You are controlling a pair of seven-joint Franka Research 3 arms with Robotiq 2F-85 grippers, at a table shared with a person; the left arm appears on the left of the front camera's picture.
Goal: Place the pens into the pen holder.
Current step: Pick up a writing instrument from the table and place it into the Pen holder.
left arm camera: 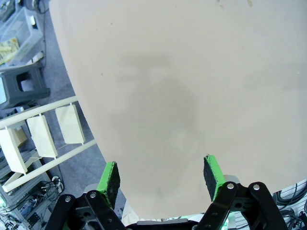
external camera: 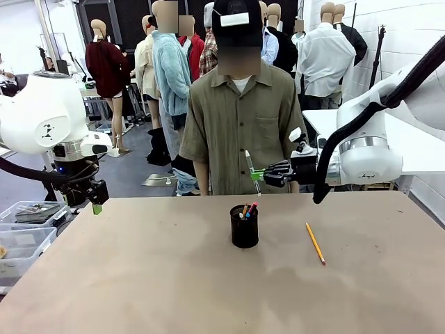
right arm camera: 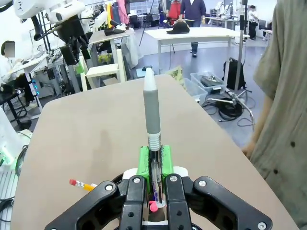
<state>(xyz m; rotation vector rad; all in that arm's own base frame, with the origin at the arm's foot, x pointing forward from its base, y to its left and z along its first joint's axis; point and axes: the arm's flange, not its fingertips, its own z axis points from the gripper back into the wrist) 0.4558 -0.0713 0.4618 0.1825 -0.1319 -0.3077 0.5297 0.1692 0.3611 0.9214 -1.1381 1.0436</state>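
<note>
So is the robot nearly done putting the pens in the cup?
Nearly. A few pens already stand in the pen holder. The right gripper is holding a grey pen up above it. The orange pencil lies on the table, not yet picked up. The left gripper is open.

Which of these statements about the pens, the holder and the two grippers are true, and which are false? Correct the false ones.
1. The right gripper is shut on the silvery-grey pen. True.
2. The pen holder is empty. False: pens stand in it.
3. The orange pencil lies on the table, apart from the holder. True.
4. The left gripper holds a pen. False: it is open, holding nothing.
</note>
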